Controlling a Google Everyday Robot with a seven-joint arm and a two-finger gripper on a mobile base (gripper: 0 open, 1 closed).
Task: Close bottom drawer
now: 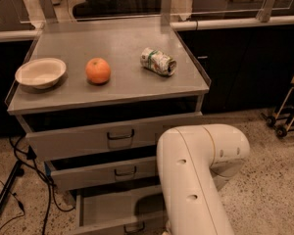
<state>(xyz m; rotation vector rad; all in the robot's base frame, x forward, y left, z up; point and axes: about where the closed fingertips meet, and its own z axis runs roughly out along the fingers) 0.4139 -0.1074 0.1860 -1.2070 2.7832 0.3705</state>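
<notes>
The bottom drawer (112, 209) of the grey metal cabinet stands pulled out at the lower edge of the view, its shallow tray open to above and its dark pull handle (134, 227) just showing at the front. The middle drawer (105, 173) and the top drawer (100, 138) stick out less far. My white arm (196, 180) reaches down in front of the cabinet's right side and covers the right part of the bottom drawer. My gripper is out of view, below the frame's lower edge or behind the arm.
On the cabinet top (117, 89) lie a cream bowl (40, 73), an orange (98, 70) and a crushed can (158, 61) on its side. Black cables (19, 180) trail on the floor at the left. A wheeled cart (289, 111) stands at the right.
</notes>
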